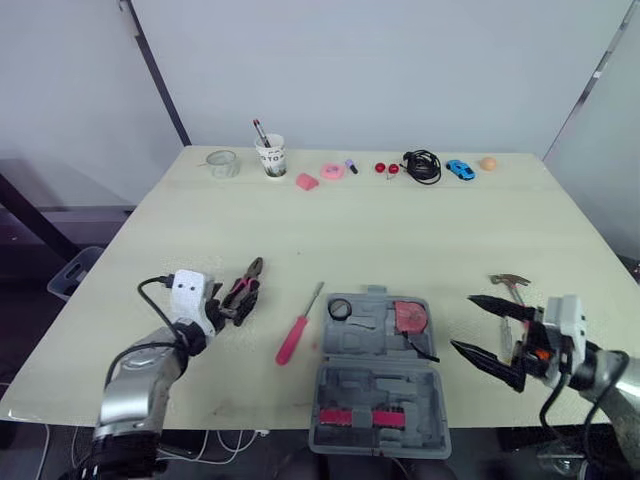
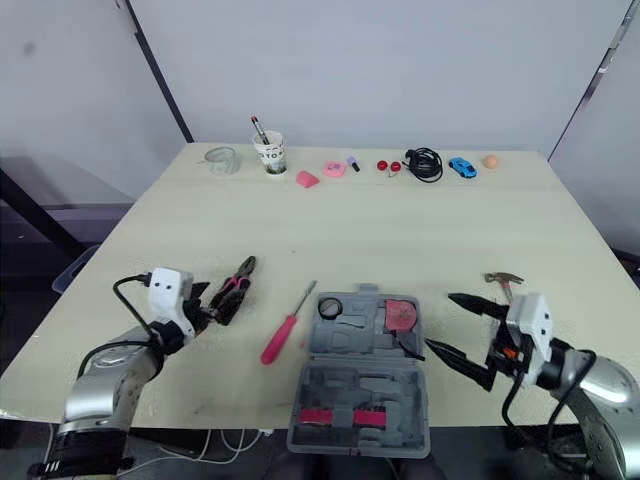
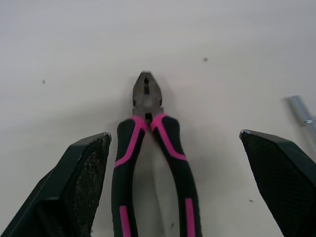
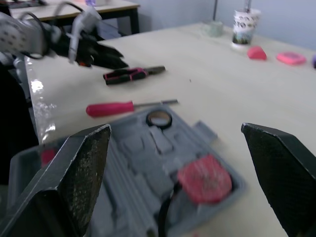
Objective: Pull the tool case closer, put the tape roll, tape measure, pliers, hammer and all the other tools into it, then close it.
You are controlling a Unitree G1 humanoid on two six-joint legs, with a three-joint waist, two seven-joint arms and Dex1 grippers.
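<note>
Pale wooden table (image 1: 400, 240) under a plain grey wall (image 1: 400, 70), and along the top of the frame its far edge carries a row of clutter: glass jar (image 1: 222, 163), paper cup (image 1: 271, 156) with pens, coiled black cable (image 1: 423, 166), blue toy car (image 1: 460, 169), all well apart from the action. Lower centre, the grey moulded tool case (image 1: 375, 400) lies open at the near edge, black tape roll (image 1: 340, 309) and round red tape measure (image 1: 410, 317) already in its far half. Lower left, the left tool (image 3: 174, 136) is spread wide, one finger on each side of the pink-and-black pliers (image 3: 146, 98), no contact. A pink-handled screwdriver (image 1: 297, 327) lies slanted between pliers and case. Lower right, the right tool (image 1: 462, 322) gapes wide just beside the case, with the steel-headed hammer (image 1: 512, 287) behind it near the table's right edge. Broad open tabletop across the middle.
</note>
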